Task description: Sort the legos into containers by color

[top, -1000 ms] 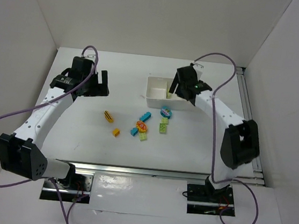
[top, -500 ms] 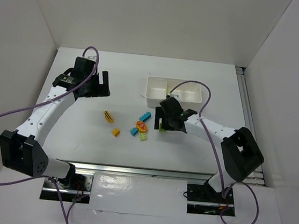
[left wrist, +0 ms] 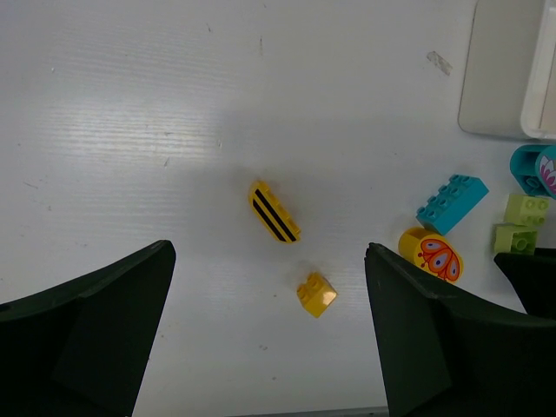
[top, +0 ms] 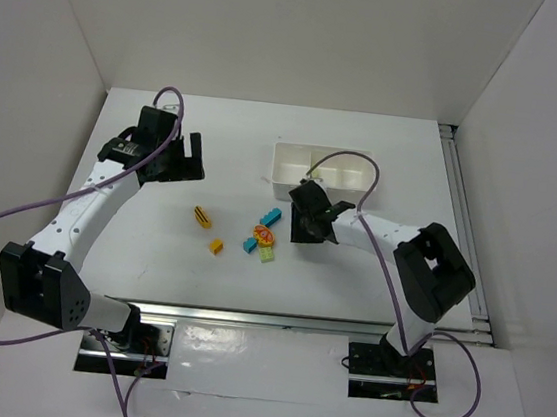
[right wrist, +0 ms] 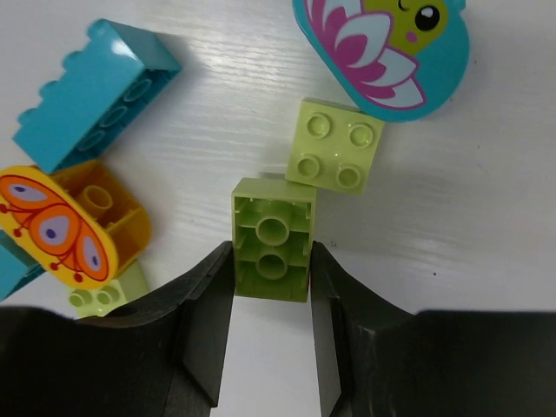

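Lime-green brick (right wrist: 272, 234), hollow underside up, two round sockets showing, clamped in right pincer (right wrist: 271, 276); left pincer (left wrist: 268, 287) spread wide.

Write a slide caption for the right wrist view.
Right gripper shut on an upturned lime green brick, beside a second lime brick.

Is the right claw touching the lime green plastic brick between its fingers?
Touching. Right wrist view: the right gripper presses its fingers on both sides of the lime green plastic brick.
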